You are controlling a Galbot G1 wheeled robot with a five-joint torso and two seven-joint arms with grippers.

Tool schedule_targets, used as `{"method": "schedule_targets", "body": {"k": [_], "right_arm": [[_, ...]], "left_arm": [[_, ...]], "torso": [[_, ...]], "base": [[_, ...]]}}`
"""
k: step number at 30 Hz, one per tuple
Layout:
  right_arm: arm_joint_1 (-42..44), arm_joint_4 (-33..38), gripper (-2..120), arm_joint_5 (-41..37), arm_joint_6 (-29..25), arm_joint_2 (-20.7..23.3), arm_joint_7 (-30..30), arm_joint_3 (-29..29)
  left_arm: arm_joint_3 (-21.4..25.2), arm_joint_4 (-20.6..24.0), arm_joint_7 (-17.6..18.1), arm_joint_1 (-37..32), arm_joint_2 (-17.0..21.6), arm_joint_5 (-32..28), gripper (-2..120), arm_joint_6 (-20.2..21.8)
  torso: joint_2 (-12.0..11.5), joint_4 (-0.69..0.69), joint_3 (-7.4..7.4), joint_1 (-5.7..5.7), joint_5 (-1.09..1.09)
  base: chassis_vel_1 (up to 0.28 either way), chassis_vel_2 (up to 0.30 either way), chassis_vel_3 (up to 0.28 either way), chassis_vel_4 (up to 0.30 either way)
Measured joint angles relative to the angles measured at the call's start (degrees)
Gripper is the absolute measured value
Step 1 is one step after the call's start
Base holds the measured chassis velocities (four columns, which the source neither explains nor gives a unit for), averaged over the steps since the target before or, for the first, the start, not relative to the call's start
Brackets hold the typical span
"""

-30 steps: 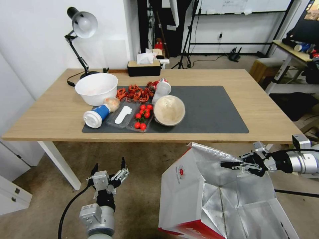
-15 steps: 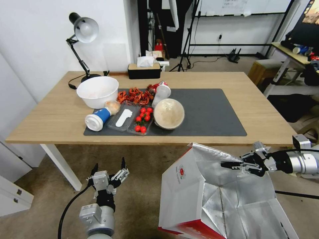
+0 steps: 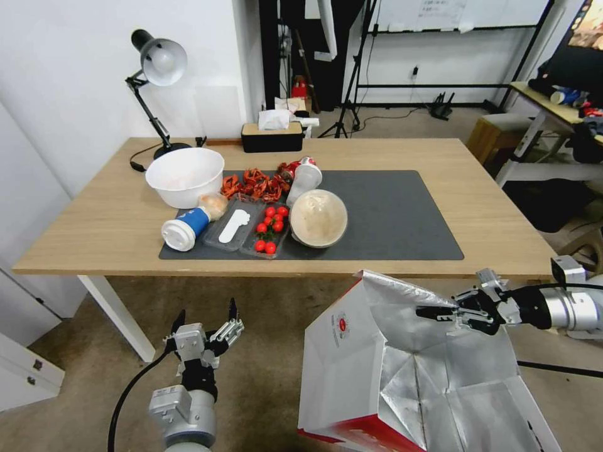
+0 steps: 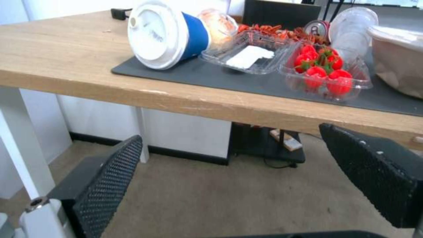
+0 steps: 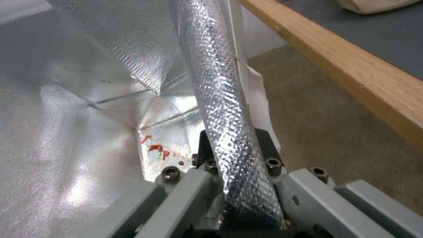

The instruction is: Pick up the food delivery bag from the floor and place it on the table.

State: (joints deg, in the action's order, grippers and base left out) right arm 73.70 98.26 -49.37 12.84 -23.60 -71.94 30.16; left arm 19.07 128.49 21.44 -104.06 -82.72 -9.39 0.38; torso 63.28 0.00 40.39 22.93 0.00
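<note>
While my right gripper [image 3: 440, 312] clamps the food delivery bag's [image 3: 352, 364] foil rim, the table [image 3: 490, 213] stands just behind. My left gripper [image 3: 206, 317] hangs spread over the floor [image 3: 264, 339] beside that bag.

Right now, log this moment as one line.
right gripper: shut on food delivery bag rim | bag: below table edge | left gripper: open, idle over floor

We see our right tool [image 3: 440, 312] clamped on the foil rim of the food delivery bag [image 3: 352, 364], which sits open below the tabletop [image 3: 94, 232] edge. Our left tool [image 3: 206, 325] hangs spread above the floor [image 3: 270, 314]. A white bowl [image 3: 184, 176] and tomatoes [image 3: 269, 228] rest on the dark mat [image 3: 389, 213].
</note>
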Motion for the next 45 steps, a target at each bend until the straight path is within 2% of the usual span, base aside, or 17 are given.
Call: {"method": "schedule_targets", "body": {"k": [11, 23, 28, 30, 31, 33, 34, 36, 38, 39, 40, 44, 45], "right_arm": [[-0.3, -0.3, 0, -0.5, -0.1, 0.2, -0.4, 0.4], [-0.6, -1.4, 0, -7.4, 0.5, 3.4, -2.4, 3.2], [-0.4, -1.6, 0, -13.9, 1.6, 5.7, -2.9, 5.0], [-0.7, -1.1, 0, -20.0, 2.6, 7.6, -2.8, 6.2], [-0.7, -1.1, 0, -20.0, 2.6, 7.6, -2.8, 6.2], [-0.9, -0.4, 0, -25.2, 3.8, 9.0, -2.1, 7.5], [-0.9, -0.4, 0, -25.2, 3.8, 9.0, -2.1, 7.5], [-1.7, -0.1, 0, -29.7, 4.5, 10.2, -0.7, 9.0], [-1.8, -0.1, 0, -30.2, 4.6, 10.4, -0.4, 9.2], [-2.3, 0.1, 0, -33.9, 4.8, 10.9, 1.9, 10.3], [-2.3, 0.1, 0, -33.9, 4.8, 10.9, 1.9, 10.3], [-2.9, 2.9, 0, -43.8, 3.5, 10.8, 12.8, 12.5], [-2.9, 2.9, 0, -43.8, 3.5, 10.8, 12.8, 12.5]], "left_arm": [[-0.1, 0.0, 0.0, -0.2, -0.1, 0.3, 100, -0.4], [0.1, -0.4, 0.0, 0.4, -0.2, 0.5, 100, -0.5], [0.0, -0.5, 0.1, 0.7, -0.4, 0.5, 100, -0.5], [0.1, -0.6, 0.2, 0.7, -0.6, 0.5, 100, -0.5], [0.1, -0.6, 0.2, 0.7, -0.6, 0.5, 100, -0.5], [0.2, -0.6, 0.3, 0.6, -0.9, 0.5, 100, -0.6], [0.2, -0.6, 0.3, 0.6, -0.9, 0.5, 100, -0.6], [0.1, -0.5, 0.4, 0.5, -1.3, 0.7, 100, -0.7], [0.1, -0.5, 0.4, 0.4, -1.4, 0.7, 100, -0.8], [0.1, -0.4, 0.4, 0.3, -1.4, 0.8, 100, -0.9], [0.1, -0.4, 0.4, 0.3, -1.4, 0.8, 100, -0.9], [0.1, -0.1, 0.4, 0.0, -1.4, 1.1, 100, -1.1], [0.1, -0.1, 0.4, 0.0, -1.4, 1.1, 100, -1.1]], "torso": [[-0.3, 0.00, -0.16, -0.12, 0.00], [-0.4, 0.00, -0.26, -0.21, 0.00], [-0.5, -0.01, -0.29, -0.23, 0.01], [-0.5, 0.00, -0.30, -0.23, 0.00], [-0.5, 0.00, -0.30, -0.23, 0.00], [-0.5, 0.00, -0.31, -0.25, 0.00], [-0.5, 0.00, -0.31, -0.25, 0.00], [-0.6, 0.01, -0.33, -0.26, 0.00], [-0.6, 0.00, -0.32, -0.26, 0.00], [-0.6, 0.00, -0.33, -0.26, 0.00], [-0.6, 0.00, -0.33, -0.26, 0.00], [-0.6, 0.00, -0.35, -0.27, 0.00], [-0.6, 0.00, -0.35, -0.27, 0.00]], "base": [[0.000, 0.000, 0.000, 0.000], [0.000, 0.000, 0.000, 0.000], [0.000, 0.000, 0.000, 0.000], [0.000, 0.000, 0.000, 0.000], [0.000, 0.000, 0.000, 0.000], [0.000, 0.000, 0.000, 0.000], [0.000, 0.000, 0.000, 0.000], [0.000, 0.000, 0.000, 0.000], [0.000, 0.000, 0.000, 0.000], [0.000, 0.000, 0.000, 0.000], [0.000, 0.000, 0.000, 0.000], [0.000, 0.000, 0.000, 0.000], [0.000, 0.000, 0.000, 0.000]]}}
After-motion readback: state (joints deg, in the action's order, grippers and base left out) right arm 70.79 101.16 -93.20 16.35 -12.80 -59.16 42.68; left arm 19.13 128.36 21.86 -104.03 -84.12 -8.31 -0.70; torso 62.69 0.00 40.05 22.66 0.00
